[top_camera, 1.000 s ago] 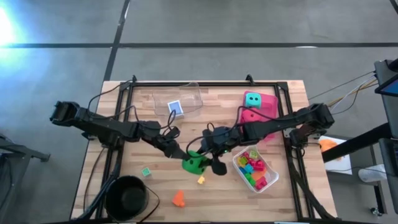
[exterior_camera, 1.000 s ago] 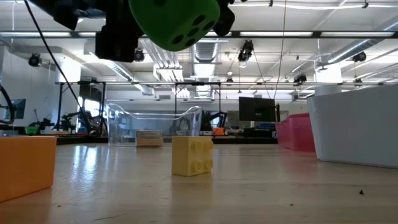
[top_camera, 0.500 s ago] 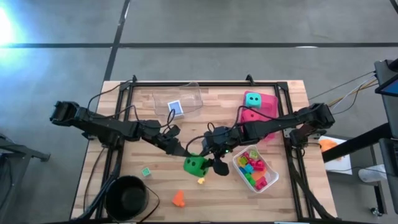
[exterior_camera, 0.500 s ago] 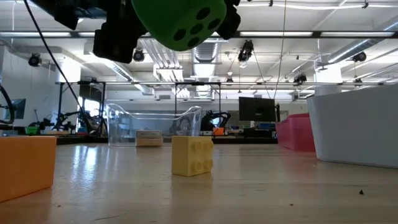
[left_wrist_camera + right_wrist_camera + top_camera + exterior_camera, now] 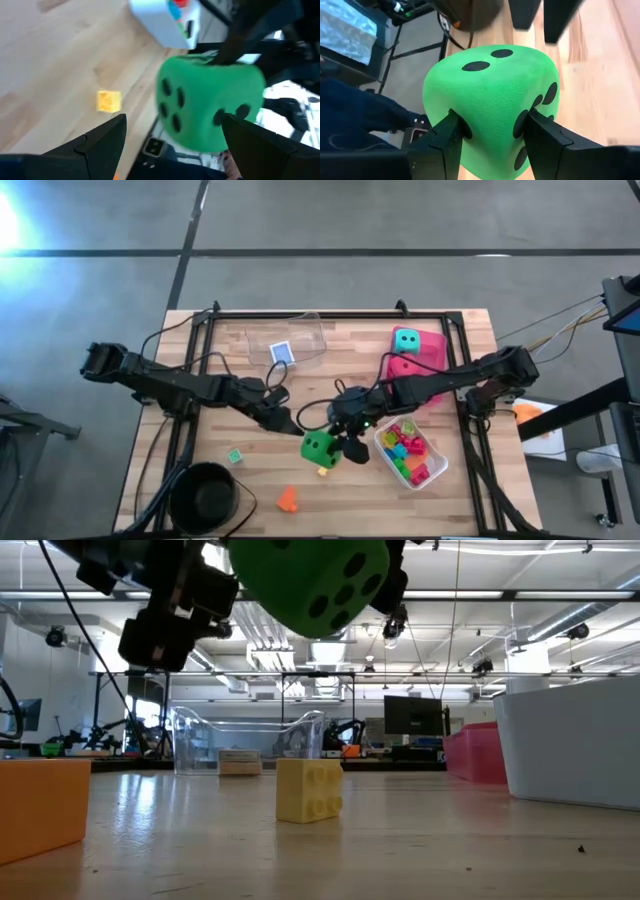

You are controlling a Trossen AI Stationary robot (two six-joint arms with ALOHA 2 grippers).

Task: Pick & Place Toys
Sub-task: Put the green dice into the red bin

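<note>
Drifting rightward since before, the green dotted foam die (image 5: 317, 446) is hanging in the right gripper (image 5: 332, 442)'s closed jaws above the tabletop (image 5: 250, 380), while the left gripper (image 5: 290, 424) is backing off, jaws open

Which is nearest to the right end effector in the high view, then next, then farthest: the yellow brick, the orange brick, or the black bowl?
From the right end effector, which holds the green die:
1. Yellow brick, just beside the die.
2. Orange brick, farther on near the table's edge.
3. Black bowl, at the table's corner on the left arm's side.
</note>
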